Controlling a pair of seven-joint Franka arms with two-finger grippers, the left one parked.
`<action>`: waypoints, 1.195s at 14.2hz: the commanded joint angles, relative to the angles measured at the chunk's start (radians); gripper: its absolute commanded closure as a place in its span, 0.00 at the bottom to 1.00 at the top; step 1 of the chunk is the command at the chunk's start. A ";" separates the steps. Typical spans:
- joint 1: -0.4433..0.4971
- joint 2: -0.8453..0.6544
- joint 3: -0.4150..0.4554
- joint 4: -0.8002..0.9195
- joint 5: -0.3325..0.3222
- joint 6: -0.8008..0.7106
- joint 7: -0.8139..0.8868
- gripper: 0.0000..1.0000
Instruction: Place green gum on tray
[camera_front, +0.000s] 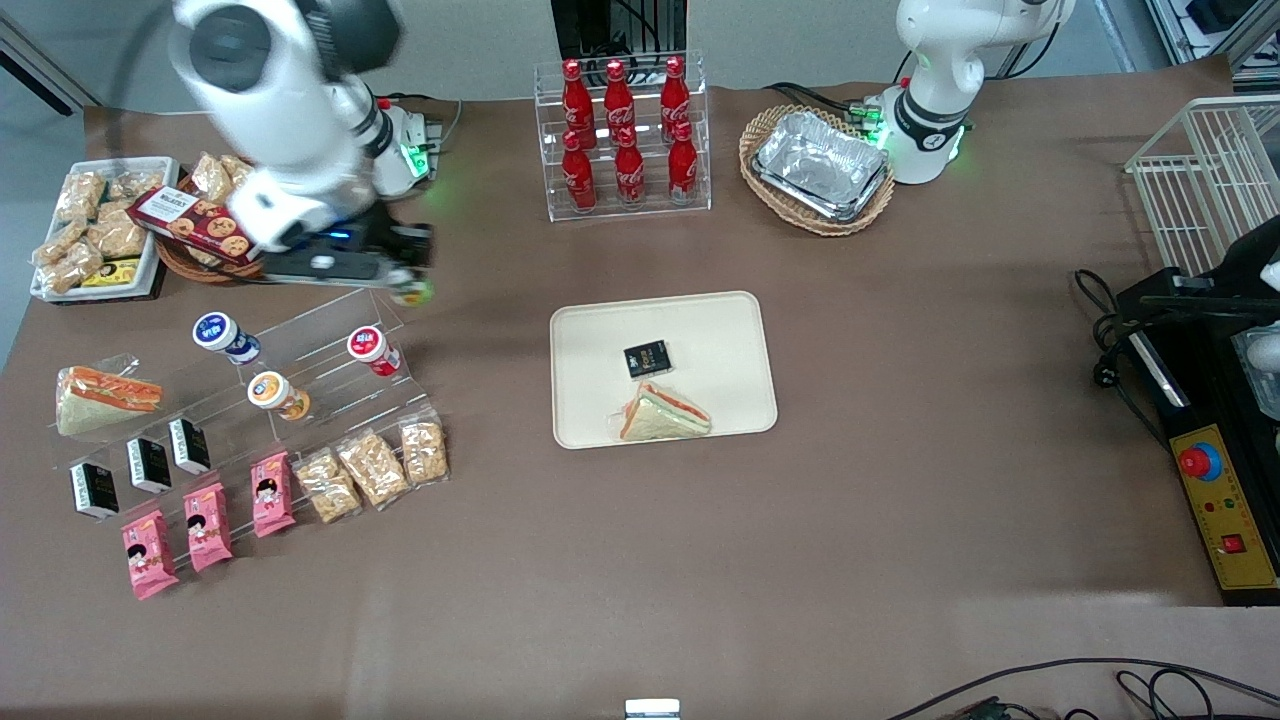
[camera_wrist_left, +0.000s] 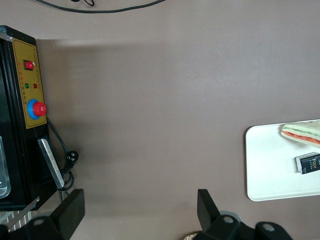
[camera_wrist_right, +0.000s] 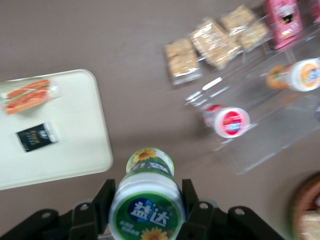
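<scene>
1. Even overhead room light, bright throughout; soft shadows only
2. The right arm is smeared with motion blur, and so is its gripper above the table
3. Wrist view blurred: green gum sharpest, tray soft
4. Pale glare on foil trays

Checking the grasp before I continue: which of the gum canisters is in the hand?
The green gum, green-rimmed lid, is clamped in the hand above the table; blue-lidded, red-lidded and orange-lidded canisters sit on the clear stand.
</scene>
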 joint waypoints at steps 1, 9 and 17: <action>-0.006 0.154 0.132 0.047 0.009 0.103 0.262 0.48; 0.145 0.408 0.151 -0.079 -0.083 0.502 0.447 0.48; 0.201 0.584 0.151 -0.108 -0.289 0.674 0.673 0.48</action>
